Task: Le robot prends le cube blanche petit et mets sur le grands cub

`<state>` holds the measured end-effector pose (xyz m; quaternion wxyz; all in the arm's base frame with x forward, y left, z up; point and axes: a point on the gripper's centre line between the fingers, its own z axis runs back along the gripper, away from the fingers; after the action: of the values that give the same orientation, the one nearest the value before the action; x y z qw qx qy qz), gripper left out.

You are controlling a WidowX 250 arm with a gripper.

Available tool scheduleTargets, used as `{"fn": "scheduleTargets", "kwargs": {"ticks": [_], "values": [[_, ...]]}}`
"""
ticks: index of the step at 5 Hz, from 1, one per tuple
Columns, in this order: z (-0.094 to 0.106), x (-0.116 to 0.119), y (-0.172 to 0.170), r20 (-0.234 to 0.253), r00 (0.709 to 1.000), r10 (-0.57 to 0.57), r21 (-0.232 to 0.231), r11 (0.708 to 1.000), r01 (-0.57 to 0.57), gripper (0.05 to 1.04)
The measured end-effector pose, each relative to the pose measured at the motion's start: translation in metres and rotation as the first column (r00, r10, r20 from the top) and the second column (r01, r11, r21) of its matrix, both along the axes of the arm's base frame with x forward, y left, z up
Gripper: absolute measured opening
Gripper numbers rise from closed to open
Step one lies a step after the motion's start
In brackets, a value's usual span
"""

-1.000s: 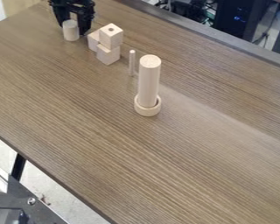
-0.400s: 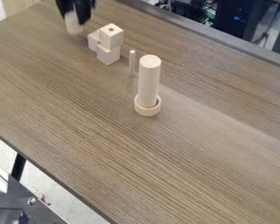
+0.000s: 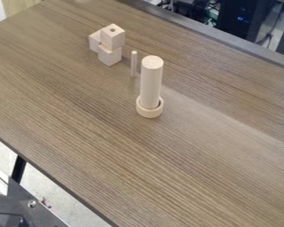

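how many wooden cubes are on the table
3: the top cube with a hole in its upper face, the lower cube under it, and a partly hidden cube just left of them. More may be hidden behind.

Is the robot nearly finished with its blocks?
Not quite, I think. Done: the short round block has left its old spot. In hand: a moment ago the jaws seemed to hold it; I can't tell about now. Left: probably setting it on something bigger, since the tall cylinder and top cube both have bare tops.
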<state>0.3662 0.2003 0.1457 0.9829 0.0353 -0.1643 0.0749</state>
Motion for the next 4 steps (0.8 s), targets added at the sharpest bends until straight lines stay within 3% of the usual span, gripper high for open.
{"fn": "scheduleTargets", "kwargs": {"ticks": [2, 4], "values": [[0.025, -0.014, -0.068, 0.064, 0.993, -0.101, -0.037, 0.994, 0.104, 0.531], [0.036, -0.027, -0.098, 0.056, 0.991, -0.123, -0.104, 0.986, 0.128, 0.531]]}}
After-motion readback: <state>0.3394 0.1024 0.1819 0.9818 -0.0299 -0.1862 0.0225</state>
